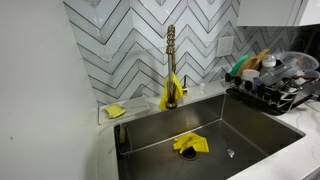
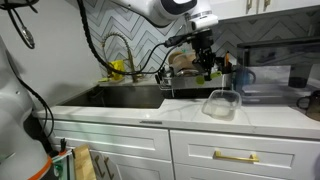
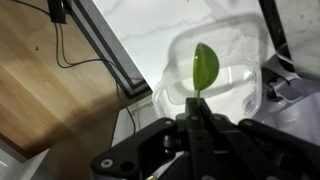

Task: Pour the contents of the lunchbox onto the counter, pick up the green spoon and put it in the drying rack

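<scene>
In the wrist view my gripper [image 3: 194, 112] is shut on the handle of the green spoon [image 3: 205, 65], whose bowl points away from the jaws. Below it a clear plastic lunchbox [image 3: 245, 62] rests on the white counter [image 3: 165, 18]. In an exterior view my gripper [image 2: 207, 66] hangs above the lunchbox [image 2: 222, 103], which stands on the counter [image 2: 185, 116] beside the sink. The black wire drying rack [image 1: 272, 96], full of dishes, stands on the counter at the sink's end. In the exterior view with the arm the rack [image 2: 182, 71] lies just behind my gripper.
The steel sink basin [image 1: 200, 135] holds a yellow cloth [image 1: 190, 143]. A brass faucet [image 1: 171, 62] with a yellow cloth on it rises behind the basin. A yellow sponge [image 1: 116, 111] lies on the ledge. White cabinets [image 2: 150, 150] run below the counter.
</scene>
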Controlling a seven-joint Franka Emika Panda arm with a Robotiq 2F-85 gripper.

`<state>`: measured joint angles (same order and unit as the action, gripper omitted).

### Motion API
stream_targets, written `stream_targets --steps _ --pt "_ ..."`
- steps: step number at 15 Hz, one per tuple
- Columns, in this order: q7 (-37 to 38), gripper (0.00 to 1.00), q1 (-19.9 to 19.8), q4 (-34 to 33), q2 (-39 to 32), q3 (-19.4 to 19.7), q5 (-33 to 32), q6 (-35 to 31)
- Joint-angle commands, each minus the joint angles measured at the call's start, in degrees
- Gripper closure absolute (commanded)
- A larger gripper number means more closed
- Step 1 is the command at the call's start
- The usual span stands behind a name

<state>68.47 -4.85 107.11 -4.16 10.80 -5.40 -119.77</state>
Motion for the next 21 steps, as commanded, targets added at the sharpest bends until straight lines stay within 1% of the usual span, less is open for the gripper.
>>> stream_targets --steps 1,2,5,6,8,9,11,14,15,17,19,21 --pt "-1.79 0.99 -0.74 4.75 3.15 -1.36 2.11 -5.39" --pt "-0.24 0.97 -0.81 1.16 1.14 -1.30 0.31 -1.96" --pt "-0.55 0.97 -0.82 2.34 1.59 -1.63 0.71 -3.78" --pt "-0.58 0.99 -0.83 2.46 1.59 -1.63 0.72 -3.89" --pt "4.15 0.99 -0.42 3.59 3.01 -1.49 -7.17 -8.77" --pt "5.23 0.99 -0.32 3.77 3.32 -1.51 -10.70 -11.28" --pt "9.19 0.99 -0.30 3.11 3.02 -1.50 -18.28 -15.00" --pt "17.17 0.99 -0.25 2.34 2.89 -1.58 -30.50 -19.38" --pt "20.29 0.99 -0.05 2.00 2.76 -1.78 -34.91 -20.25" --pt "24.64 0.99 0.30 1.16 2.65 -2.50 -41.61 -20.52" --pt "27.47 0.99 0.77 0.14 2.35 -3.56 -46.35 -19.57" --pt "29.44 0.99 1.37 -0.98 2.16 -4.66 -49.37 -17.32"
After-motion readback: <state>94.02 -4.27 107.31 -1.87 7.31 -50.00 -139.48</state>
